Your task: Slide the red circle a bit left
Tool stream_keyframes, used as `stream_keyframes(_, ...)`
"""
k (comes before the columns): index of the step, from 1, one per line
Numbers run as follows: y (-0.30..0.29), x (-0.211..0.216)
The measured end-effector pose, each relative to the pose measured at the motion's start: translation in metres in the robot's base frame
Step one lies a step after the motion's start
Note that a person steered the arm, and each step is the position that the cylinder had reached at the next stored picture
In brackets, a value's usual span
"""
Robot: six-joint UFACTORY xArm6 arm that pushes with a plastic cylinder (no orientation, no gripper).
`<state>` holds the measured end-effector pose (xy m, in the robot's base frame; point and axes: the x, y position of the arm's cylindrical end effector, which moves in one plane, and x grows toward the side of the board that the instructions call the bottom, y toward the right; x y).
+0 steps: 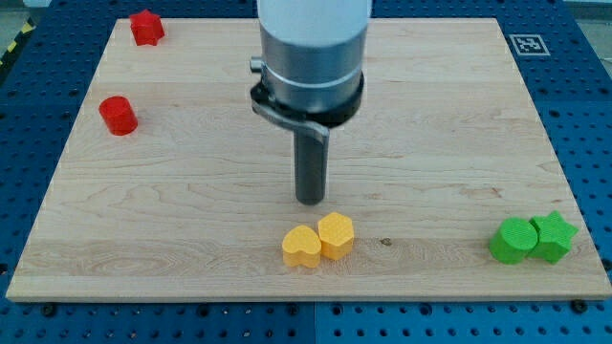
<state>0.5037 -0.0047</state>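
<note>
The red circle lies near the board's left edge, in the upper half of the view. My tip rests on the board at the centre, far to the right of the red circle and below it. The tip stands just above the two yellow blocks, apart from them.
A red star-like block sits at the top left corner. A yellow heart and a yellow hexagon touch each other below the tip. A green circle and a green star touch at the bottom right. The wooden board lies on a blue perforated table.
</note>
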Motion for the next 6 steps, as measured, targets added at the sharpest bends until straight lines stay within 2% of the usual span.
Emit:
stream_keyframes(1,-0.015,-0.026)
stream_keyframes(3,-0.02,-0.026)
stream_keyframes(4,-0.049,-0.026)
stream_keyframes(5,-0.125,-0.026)
stream_keyframes(6,-0.175,-0.056)
